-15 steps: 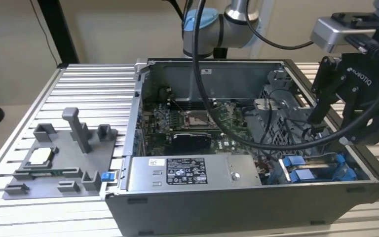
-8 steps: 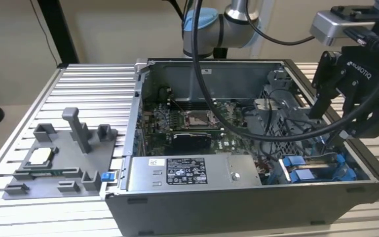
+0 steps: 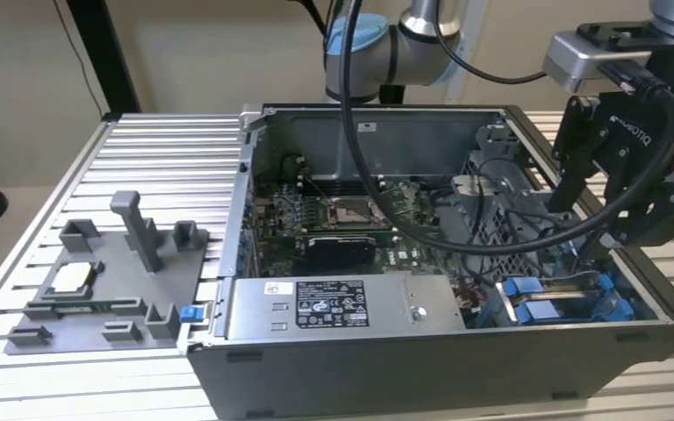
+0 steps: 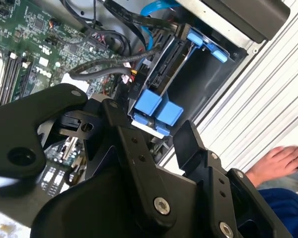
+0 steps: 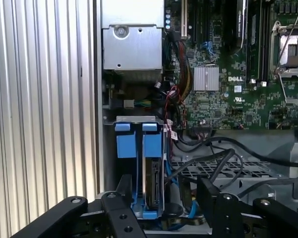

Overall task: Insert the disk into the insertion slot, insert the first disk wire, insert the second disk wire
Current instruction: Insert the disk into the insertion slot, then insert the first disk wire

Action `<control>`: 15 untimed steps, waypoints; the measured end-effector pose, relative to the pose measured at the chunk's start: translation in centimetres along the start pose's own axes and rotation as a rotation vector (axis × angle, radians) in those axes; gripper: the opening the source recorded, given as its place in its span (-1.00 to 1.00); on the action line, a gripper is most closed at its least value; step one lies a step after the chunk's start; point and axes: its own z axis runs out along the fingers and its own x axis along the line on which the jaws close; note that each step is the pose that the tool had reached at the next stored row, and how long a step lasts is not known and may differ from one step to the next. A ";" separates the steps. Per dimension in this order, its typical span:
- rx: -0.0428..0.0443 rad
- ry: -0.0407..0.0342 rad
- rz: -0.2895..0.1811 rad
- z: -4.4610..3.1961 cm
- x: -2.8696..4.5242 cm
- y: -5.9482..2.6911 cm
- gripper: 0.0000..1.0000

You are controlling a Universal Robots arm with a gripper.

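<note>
The disk (image 5: 152, 181) stands on edge inside the insertion slot (image 5: 139, 144), a grey bay with bright blue tabs at the front corner of the open computer case on the exterior view's right. My gripper (image 5: 164, 191) hangs just above that bay, open, its black fingers (image 5: 122, 187) apart and holding nothing. The second wrist view shows the disk's dark edge (image 4: 161, 67) running back from the blue tabs (image 4: 156, 109), with the gripper (image 4: 149, 119) in front of it. A blue wire (image 4: 156, 7) and black wires (image 5: 208, 148) lie beside the bay; I cannot tell whether they are plugged in.
The motherboard (image 3: 337, 219) and a grey power supply box (image 3: 326, 307) occupy the case. A grey plastic tray with upright pegs (image 3: 115, 281) sits on the slatted table (image 3: 150, 149) at the exterior view's left. A person's hand (image 4: 283, 158) rests outside the case.
</note>
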 end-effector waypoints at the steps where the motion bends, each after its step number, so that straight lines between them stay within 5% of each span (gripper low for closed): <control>1: 0.0027 -0.0003 -0.005 0.12 -0.01 0.00 1.00; 9: 0.0115 -0.0019 -0.069 0.61 -0.01 -0.06 1.00; 15: 0.0118 -0.0137 -0.097 0.75 -0.10 -0.17 1.00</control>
